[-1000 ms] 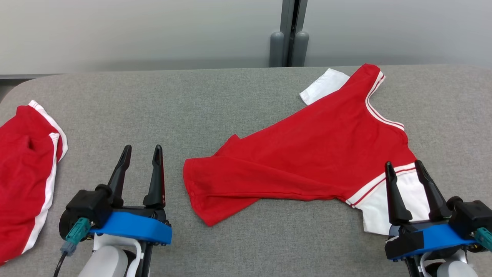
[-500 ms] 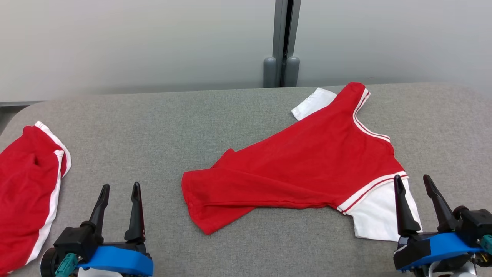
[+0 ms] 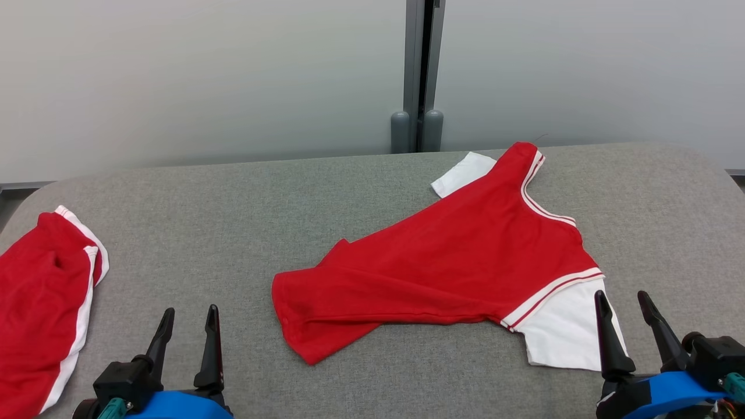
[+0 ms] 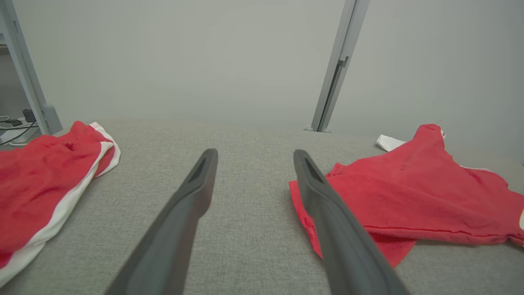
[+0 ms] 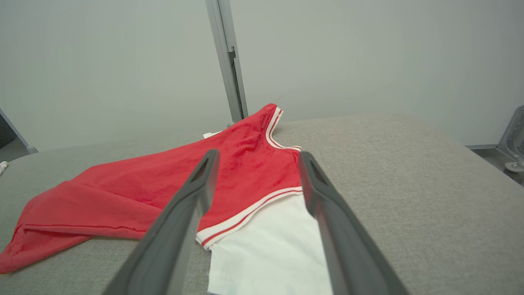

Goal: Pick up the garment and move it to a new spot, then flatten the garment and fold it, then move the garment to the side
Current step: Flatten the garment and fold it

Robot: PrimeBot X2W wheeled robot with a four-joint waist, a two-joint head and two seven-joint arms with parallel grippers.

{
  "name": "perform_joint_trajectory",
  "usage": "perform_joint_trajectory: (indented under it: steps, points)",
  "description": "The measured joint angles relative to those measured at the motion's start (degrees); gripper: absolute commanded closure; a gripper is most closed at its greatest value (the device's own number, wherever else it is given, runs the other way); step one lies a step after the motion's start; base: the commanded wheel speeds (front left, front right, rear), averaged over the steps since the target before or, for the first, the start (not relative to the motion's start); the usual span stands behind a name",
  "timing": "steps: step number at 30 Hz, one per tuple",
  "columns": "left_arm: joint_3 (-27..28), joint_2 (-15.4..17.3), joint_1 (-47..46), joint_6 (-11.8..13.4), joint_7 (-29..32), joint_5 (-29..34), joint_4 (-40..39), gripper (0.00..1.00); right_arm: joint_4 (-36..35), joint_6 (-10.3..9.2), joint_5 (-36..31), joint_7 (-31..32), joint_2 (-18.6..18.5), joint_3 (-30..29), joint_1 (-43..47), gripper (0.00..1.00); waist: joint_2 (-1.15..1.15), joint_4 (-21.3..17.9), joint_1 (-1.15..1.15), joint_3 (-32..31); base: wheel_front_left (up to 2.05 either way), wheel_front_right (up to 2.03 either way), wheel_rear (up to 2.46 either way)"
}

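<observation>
Soft red shirt, rumpled, on woven grey table; right gripper spread beside its white sleeve; left gripper spread, apart.

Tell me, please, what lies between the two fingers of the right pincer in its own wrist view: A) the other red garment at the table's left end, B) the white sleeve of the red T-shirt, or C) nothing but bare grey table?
B: in the right wrist view the white sleeve of the red T-shirt lies on the table between the fingers of the open right pincer, which grips nothing.
</observation>
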Motion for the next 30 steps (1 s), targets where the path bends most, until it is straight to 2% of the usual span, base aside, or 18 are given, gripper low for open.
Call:
perform_joint_trajectory:
  steps: [20, 26, 30]
  points:
    - [-0.97, -0.27, -1.24, -1.23, 0.32, -0.55, 1.99, 0.0, -1.12, 0.0, 0.8, 0.13, 0.0, 0.42, -0.29, 0.0, 0.0, -0.1, 0.01, 2.04, 0.0, 0.0, 0.0]
    - [-4.2, -1.2, -3.89, -1.68, 5.24, -0.38, 5.46, 0.0, -2.76, 0.01, -1.1, 5.75, 0.0, -0.63, -1.1, 0.0, 0.0, -1.19, 0.01, 3.19, 0.0, 0.0, 0.0]
    - [-4.97, -2.43, -7.09, -0.75, 7.87, -0.52, 9.34, 0.0, -2.68, 0.0, -0.52, 9.79, -0.01, 0.12, -1.59, 0.0, 0.0, -2.44, 0.01, 4.85, 0.0, 0.0, 0.0]
